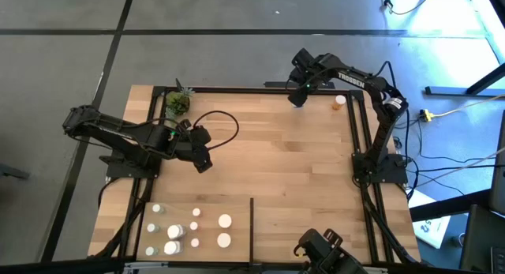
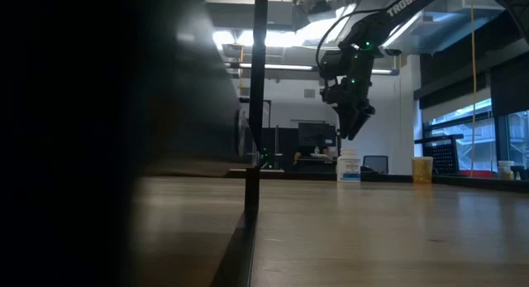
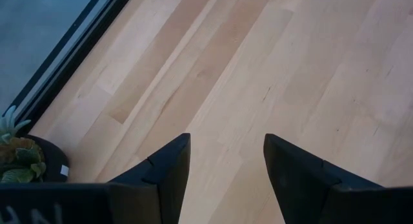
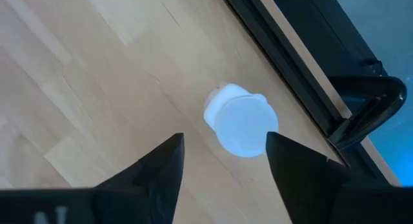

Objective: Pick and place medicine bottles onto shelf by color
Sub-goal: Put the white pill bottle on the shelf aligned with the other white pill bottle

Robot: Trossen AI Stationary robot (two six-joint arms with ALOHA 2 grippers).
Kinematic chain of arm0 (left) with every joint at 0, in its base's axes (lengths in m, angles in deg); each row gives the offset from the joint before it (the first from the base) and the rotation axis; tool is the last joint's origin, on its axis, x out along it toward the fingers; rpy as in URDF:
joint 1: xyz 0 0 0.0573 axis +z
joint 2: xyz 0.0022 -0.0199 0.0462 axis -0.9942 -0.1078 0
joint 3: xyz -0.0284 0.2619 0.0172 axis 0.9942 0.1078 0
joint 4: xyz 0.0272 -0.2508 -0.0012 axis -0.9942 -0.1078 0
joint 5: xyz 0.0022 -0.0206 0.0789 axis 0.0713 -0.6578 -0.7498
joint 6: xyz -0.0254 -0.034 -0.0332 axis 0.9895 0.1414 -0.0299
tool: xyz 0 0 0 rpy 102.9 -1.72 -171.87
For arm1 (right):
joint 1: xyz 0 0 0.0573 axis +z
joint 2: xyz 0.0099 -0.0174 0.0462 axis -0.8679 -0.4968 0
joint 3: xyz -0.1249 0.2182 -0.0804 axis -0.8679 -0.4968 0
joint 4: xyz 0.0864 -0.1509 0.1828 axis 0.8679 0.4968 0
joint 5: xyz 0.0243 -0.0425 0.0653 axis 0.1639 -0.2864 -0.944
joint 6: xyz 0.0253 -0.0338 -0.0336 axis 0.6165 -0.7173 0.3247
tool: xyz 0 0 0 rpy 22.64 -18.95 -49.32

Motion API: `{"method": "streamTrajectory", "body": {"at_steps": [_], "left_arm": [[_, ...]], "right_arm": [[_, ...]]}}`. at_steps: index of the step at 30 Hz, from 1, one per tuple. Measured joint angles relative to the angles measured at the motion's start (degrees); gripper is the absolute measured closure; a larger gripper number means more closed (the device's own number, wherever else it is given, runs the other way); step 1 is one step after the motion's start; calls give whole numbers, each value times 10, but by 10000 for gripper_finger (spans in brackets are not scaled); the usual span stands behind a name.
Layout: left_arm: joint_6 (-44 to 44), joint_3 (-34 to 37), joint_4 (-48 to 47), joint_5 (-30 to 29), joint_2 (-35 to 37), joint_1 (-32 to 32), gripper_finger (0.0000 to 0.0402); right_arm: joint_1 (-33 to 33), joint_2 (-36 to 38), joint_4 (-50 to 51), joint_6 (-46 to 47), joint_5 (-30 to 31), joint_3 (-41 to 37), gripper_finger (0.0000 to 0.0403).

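A white medicine bottle (image 4: 241,124) with a white cap stands upright on the light-wood shelf (image 1: 284,163), close to the far black bar. My right gripper (image 4: 224,167) hangs open just above it, pointing down, and touches nothing; the low view shows a gap between the right gripper (image 2: 357,131) and the bottle (image 2: 349,165). To the right of it stands an orange bottle (image 1: 339,102). Several white and pale green bottles (image 1: 189,230) stand at the near left, beside the thin divider strip (image 1: 251,227). My left gripper (image 1: 202,160) waits open over bare wood at the left.
A small potted plant (image 1: 178,103) sits at the far left corner. Black frame bars (image 1: 357,140) run round the wood. Dark gear (image 1: 327,254) stands at the near edge. The middle of the wood is bare.
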Motion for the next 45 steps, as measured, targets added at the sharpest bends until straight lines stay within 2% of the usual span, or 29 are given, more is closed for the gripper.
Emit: {"method": "streamTrajectory", "body": {"at_steps": [7, 17, 21, 28, 37, 45], "left_arm": [[0, 0, 0, 0, 0, 0, 211], [0, 0, -3, 0, 0, 0, 211], [0, 0, -5, 0, 0, 0, 211], [0, 0, -5, 0, 0, 0, 211], [0, 0, -5, 0, 0, 0, 211], [0, 0, -5, 0, 0, 0, 211]], "right_arm": [[0, 0, -1, 0, 4, 0, 205], [0, 0, -1, -12, 6, 0, 158], [0, -13, -1, 20, 6, 0, 145], [0, -33, -17, 33, 8, -1, 143], [0, -35, -32, 34, 48, -1, 143], [0, -35, -30, 35, 49, -1, 143]]}}
